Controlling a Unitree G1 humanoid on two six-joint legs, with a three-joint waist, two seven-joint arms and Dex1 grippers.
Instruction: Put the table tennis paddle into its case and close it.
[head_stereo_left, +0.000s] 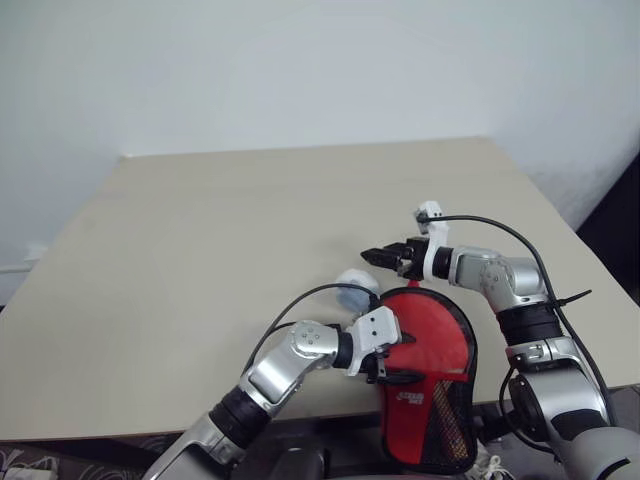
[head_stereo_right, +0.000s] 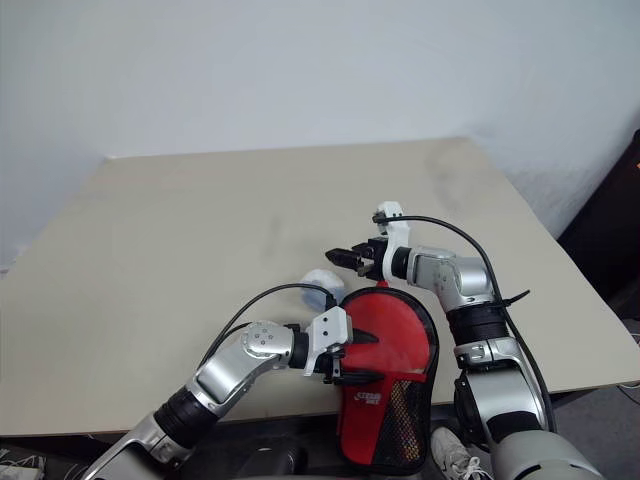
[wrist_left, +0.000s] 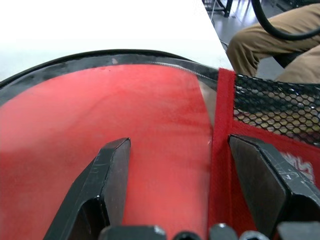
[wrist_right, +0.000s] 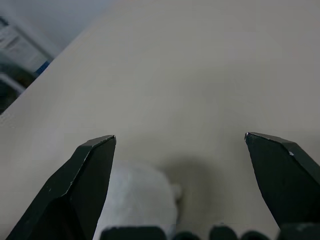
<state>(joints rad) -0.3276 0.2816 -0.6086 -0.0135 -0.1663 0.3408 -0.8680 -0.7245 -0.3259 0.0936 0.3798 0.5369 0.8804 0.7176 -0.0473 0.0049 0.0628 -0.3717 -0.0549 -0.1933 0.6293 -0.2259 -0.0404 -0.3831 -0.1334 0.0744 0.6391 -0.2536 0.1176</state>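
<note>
- the case (head_stereo_left: 428, 380) lies at the near edge of the table (head_stereo_left: 200, 260), its round red head on the top and its narrow mesh end hanging off toward the robot, so its long axis runs near to far.
- red shows through the clear panel in the left wrist view, which i judge to be the paddle (wrist_left: 125, 130) already inside; its handle is hidden, so how deep it sits cannot be told.
- the left gripper (head_stereo_left: 385, 362) is the nearer one: it reaches in from the left with jaws spread and nothing clamped, its fingers (wrist_left: 107, 180) lying over the case's face either side of the red seam; whether they touch it cannot be told.
- the right gripper (head_stereo_left: 385, 257) hovers just beyond the case's far rim, pointing left, jaws wide and empty.
- a pale fluffy lump (head_stereo_left: 355, 290) sits just off the rim's far-left side (right under the right gripper, and in the way of a sweep there).
- closing turns on the rim: my guess is the left pins the case while the right works the rounded edge.
</note>
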